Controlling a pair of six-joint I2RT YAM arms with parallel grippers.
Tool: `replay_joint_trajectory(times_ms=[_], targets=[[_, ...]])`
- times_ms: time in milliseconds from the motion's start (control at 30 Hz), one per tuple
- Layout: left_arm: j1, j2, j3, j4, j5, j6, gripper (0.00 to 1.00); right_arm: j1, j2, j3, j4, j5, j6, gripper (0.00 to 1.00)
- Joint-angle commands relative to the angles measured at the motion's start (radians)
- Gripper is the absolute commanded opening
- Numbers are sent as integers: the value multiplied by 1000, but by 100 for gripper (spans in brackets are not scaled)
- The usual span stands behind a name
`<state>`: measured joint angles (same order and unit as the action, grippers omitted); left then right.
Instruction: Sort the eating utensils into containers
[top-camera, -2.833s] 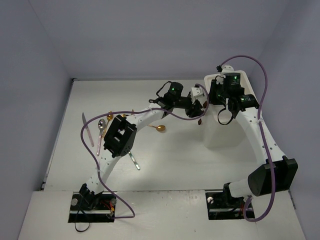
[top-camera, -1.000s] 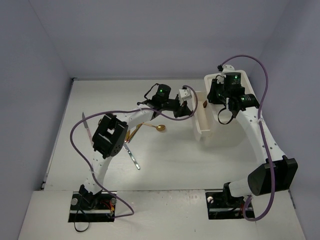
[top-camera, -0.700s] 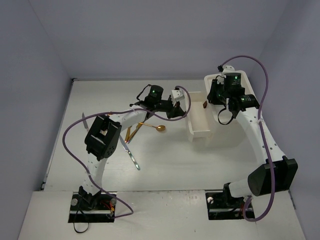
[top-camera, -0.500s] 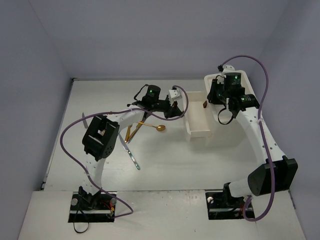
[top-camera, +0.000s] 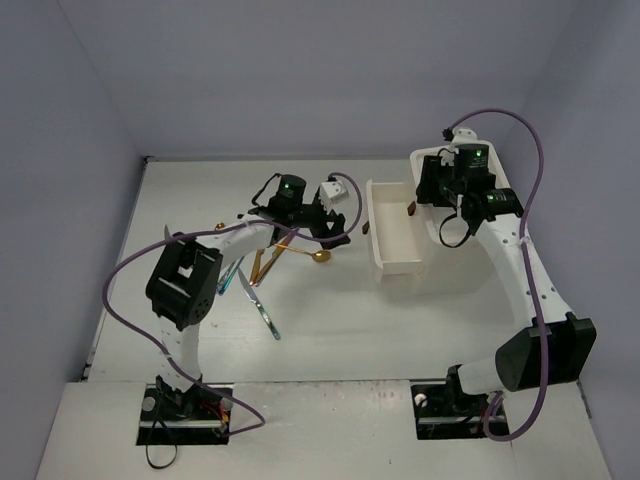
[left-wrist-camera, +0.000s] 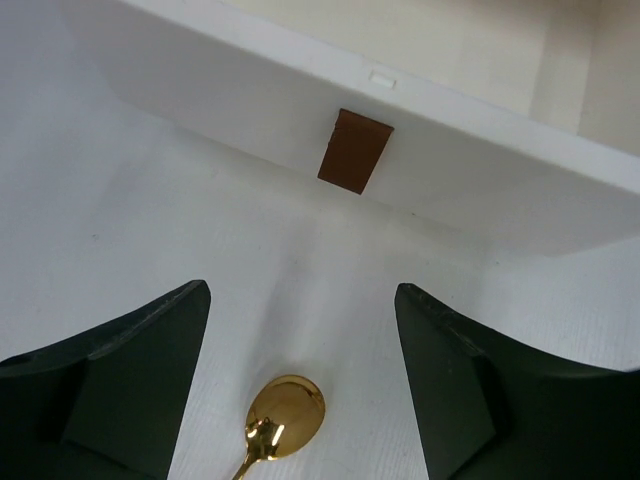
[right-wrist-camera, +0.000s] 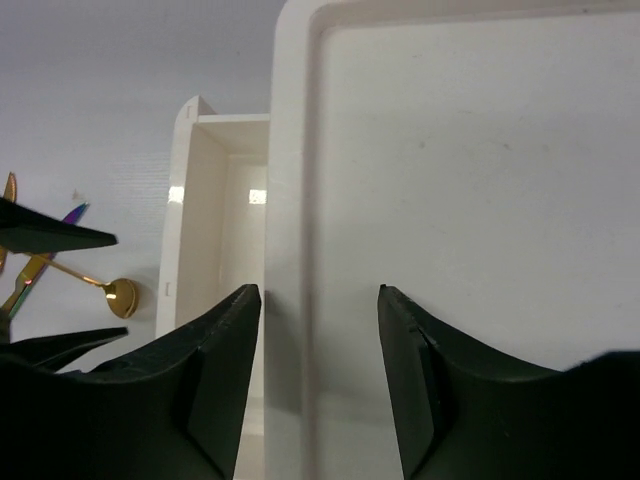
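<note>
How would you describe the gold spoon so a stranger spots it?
Start at the white drawer unit back right, one drawer pulled out leftward. Left of that drawer lies the gold spoon, its round bowl nearer the drawer than the other utensils.

We see a white table (top-camera: 330, 335) with a matte, faintly textured top, and soft grey shadows lie across it. A dark strip (top-camera: 112, 275) runs along its left edge, and a thinner dark line marks where it meets the back wall (top-camera: 300, 70). The left wall (top-camera: 55, 220) and the right wall (top-camera: 605, 180) close in the sides. All three are plain and pale lavender-grey. At the near side we find a cream board (top-camera: 330, 430), slightly warmer in tone than the table. Two dark rectangular openings are cut into it, the left opening (top-camera: 195, 432) and the right opening (top-camera: 440, 432).
</note>
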<state>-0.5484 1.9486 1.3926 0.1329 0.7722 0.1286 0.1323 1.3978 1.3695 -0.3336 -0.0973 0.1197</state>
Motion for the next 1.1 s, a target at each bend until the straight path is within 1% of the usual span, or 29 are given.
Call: replay_joint_trajectory(times_ms=[0,33,100,133,167,233,400,467,533,633,700,767,933,1067], targets=[[3,-238,20,-69,-146,19,73,-11,-60,71,41,-6,-37,63],[4,-271,29,-124,-194,28,73,-11,-66,81,41,-23,-40,66],[8,-335,38,-236,-317,35,73,1,-75,103,39,-62,-51,68],[10,-384,36,-285,-352,32,73,6,-79,118,38,-84,-57,68],[15,-417,26,-308,-393,25,73,14,-80,125,33,-93,-61,68],[22,-514,12,-383,-531,-2,73,60,-84,141,31,-97,-68,68],[48,-717,-42,-555,-821,-87,74,229,-73,161,25,-46,-66,69],[61,-830,-99,-632,-946,-134,74,328,-53,161,25,16,-51,69],[65,-904,-140,-663,-1006,-162,76,408,-37,154,26,71,-37,69],[69,-1089,-266,-717,-1108,-207,78,536,16,144,28,139,-12,68],[74,-1177,-344,-730,-1157,-225,82,605,59,140,30,179,2,68],[76,-1239,-429,-737,-1205,-235,83,664,123,133,34,203,12,68],[78,-1392,-567,-697,-1261,-261,83,685,280,110,67,163,32,65],[79,-1433,-594,-684,-1284,-265,83,682,384,131,78,137,-3,63]])
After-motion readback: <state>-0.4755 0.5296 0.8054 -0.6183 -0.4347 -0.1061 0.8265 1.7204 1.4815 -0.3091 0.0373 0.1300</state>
